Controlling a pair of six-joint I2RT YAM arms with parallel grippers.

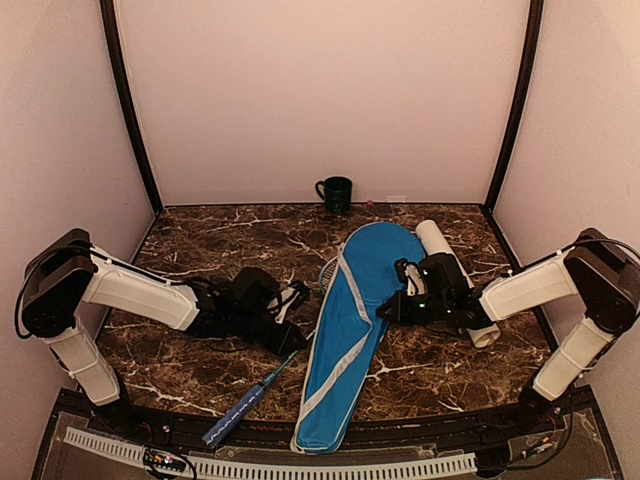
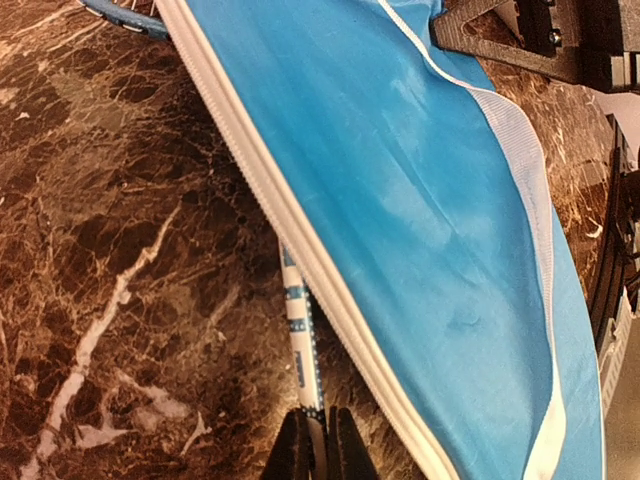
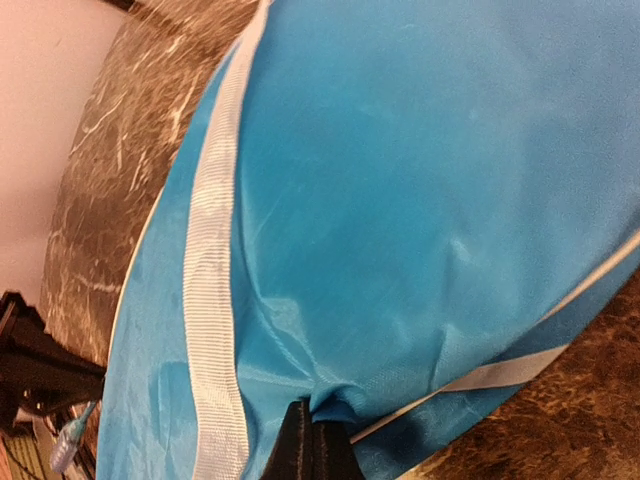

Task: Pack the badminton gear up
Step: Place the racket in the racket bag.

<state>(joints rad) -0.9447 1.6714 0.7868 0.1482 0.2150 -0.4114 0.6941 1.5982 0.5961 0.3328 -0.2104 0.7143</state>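
The blue racket-shaped cover (image 1: 350, 330) lies lengthwise in the middle of the table. One racket sticks out from under its left edge, blue handle (image 1: 243, 402) toward the front, and a bit of its head (image 1: 328, 270) shows at the cover's far left side. My left gripper (image 2: 320, 448) is shut on the racket's white-and-blue shaft (image 2: 298, 330), right beside the cover's white zipper edge (image 2: 300, 240). My right gripper (image 3: 318, 440) is shut on a pinched fold of the cover's fabric (image 3: 400, 220) at its right edge. The long white tube (image 1: 440, 250) lies behind my right arm, partly hidden. No shuttlecocks are in view.
A dark green mug (image 1: 335, 192) stands at the back wall, centre. The marble table ends in a black front edge (image 1: 320, 435) by the arm bases. Walls close off the left, right and back.
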